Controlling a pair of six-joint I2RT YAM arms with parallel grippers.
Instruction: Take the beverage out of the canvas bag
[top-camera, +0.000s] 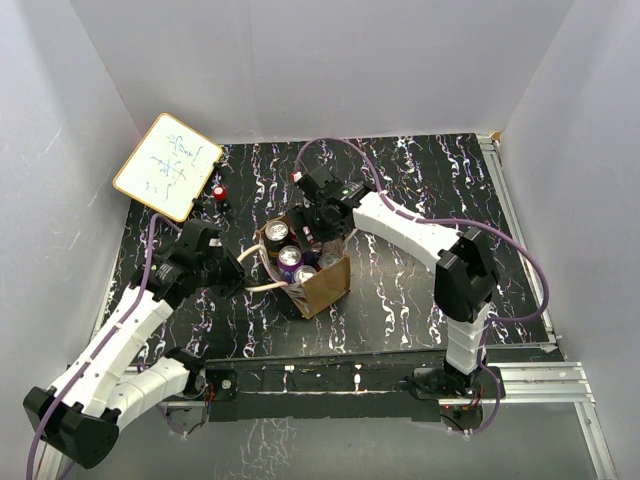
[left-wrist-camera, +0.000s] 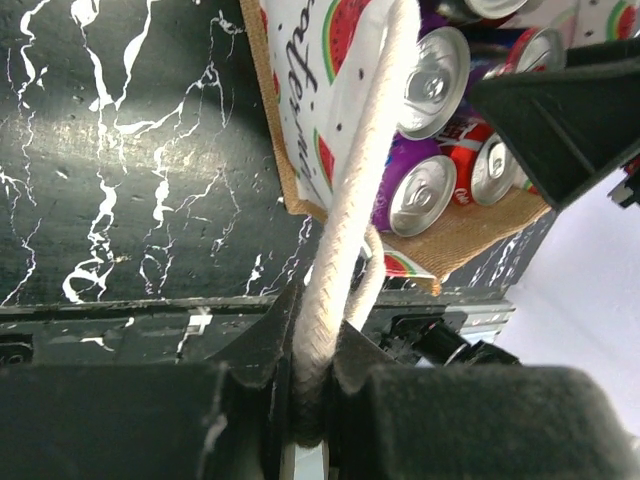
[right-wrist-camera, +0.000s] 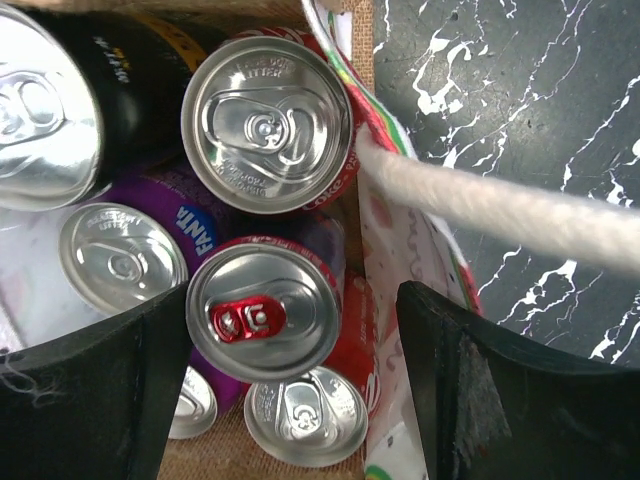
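Top external view: the black, white-veined marble-look table (top-camera: 420, 290) carries everything. A white wipe-board with a yellow frame (top-camera: 167, 165) leans at its far left. The small tan-brown canvas bag (top-camera: 327, 286) stands upright a little left of the table's middle, mouth open upward, between the two grippers.

The left gripper (top-camera: 232, 272) sits just left of the bag. In the left wrist view its jaws are pinched tight on the off-white rope handle (left-wrist-camera: 365, 150), which runs taut up to the bag's rim. The right gripper (top-camera: 318, 232) hangs over the far side of the bag. In the right wrist view its jaws stand wide apart and hold nothing, straddling from above the red drinks can with a red pull tab (right-wrist-camera: 263, 313).

That can stands upright inside the bag, packed against another red can (right-wrist-camera: 267, 122) and a purple Fanta can (right-wrist-camera: 120, 265), with a black can (right-wrist-camera: 50, 110) close by.

The can should be stiff but thin-walled, smooth and rather slippery, and fairly heavy if full. The best hold looks like the upper side wall just under the rim, though the gaps for the fingers are narrow. The bag is soft and light and would probably ride up with the can unless the handle is held back.
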